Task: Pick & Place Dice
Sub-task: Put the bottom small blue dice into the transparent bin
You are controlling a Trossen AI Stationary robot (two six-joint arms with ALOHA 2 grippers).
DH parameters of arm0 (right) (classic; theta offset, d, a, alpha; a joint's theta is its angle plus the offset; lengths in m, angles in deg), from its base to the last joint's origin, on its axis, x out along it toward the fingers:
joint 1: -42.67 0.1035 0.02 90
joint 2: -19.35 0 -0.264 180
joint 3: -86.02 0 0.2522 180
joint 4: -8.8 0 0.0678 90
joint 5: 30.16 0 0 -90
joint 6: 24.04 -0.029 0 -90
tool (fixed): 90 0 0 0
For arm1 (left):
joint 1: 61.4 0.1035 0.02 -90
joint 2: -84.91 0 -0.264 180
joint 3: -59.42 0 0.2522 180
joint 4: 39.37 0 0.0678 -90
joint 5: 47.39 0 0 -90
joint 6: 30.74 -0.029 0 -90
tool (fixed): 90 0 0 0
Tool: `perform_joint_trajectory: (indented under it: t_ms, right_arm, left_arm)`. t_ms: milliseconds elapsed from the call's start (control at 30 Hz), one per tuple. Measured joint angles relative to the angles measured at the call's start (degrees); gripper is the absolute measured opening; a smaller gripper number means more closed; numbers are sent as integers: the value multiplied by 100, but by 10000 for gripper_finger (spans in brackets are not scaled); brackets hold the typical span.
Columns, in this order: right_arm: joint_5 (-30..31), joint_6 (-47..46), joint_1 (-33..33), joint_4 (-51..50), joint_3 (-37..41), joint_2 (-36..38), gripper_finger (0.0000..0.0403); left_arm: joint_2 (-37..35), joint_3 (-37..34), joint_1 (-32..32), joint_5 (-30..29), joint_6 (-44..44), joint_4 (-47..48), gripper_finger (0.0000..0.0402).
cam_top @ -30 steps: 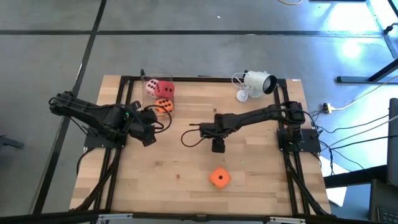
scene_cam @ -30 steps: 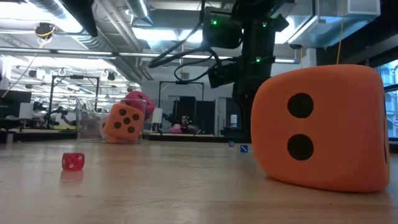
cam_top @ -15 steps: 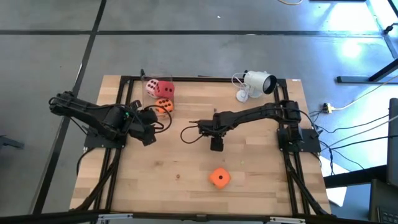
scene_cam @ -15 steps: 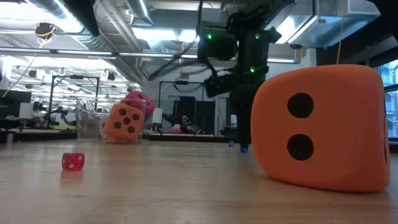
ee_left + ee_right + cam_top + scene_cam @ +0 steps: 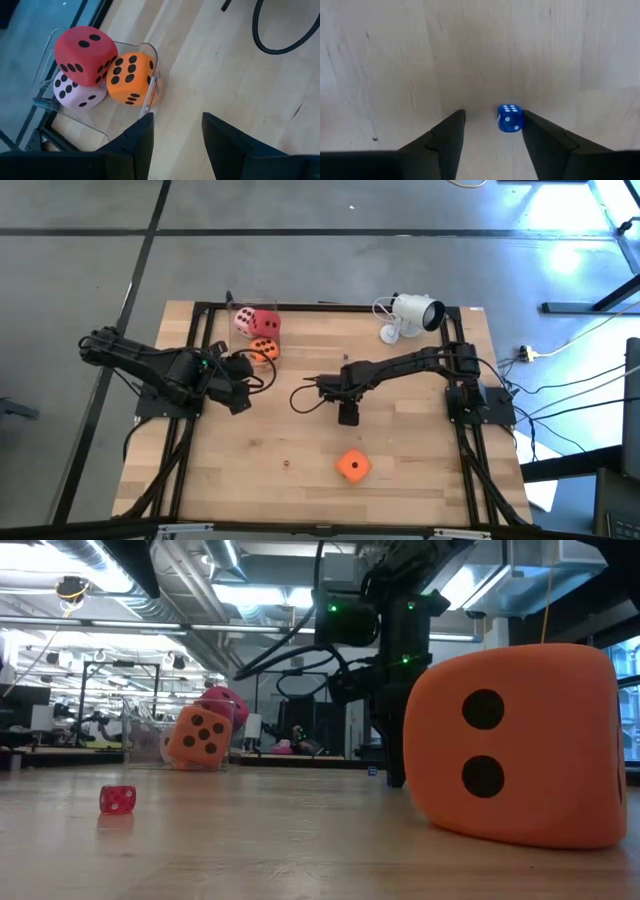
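The pale pink die (image 5: 75, 93), red die (image 5: 85, 52) and one orange die (image 5: 131, 77) sit clustered in a clear container (image 5: 150, 55). The second orange die (image 5: 352, 466) rests alone on the desk (image 5: 420, 470). A small blue die (image 5: 510, 118) lies between the right gripper's (image 5: 490, 127) fingers.

Pale wooden tabletop (image 5: 300, 480) inside a black frame; clear container (image 5: 100, 127) resting near the far left corner; lone orange die (image 5: 351, 466) near the front edge; tiny red die (image 5: 117, 799) lying left of it; tiny blue die (image 5: 509, 118) around mid-table; white camera (image 5: 410, 314) standing at the far right corner.
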Motion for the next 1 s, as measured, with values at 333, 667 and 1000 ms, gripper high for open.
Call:
perform_joint_trajectory:
  t_ms: [333,667,1000]
  right_arm:
    - [-223,-15,-45,7,7,-12,47]
    - [-253,-338,-48,-33,17,45,47]
    - [-560,-770,-32,-55,44,666,47]
  left_arm:
    - [0,0,0,-41,1,1,160]
    - [0,0,2,-41,-13,-1,160]
    - [1,2,0,-291,-469,-27,160]
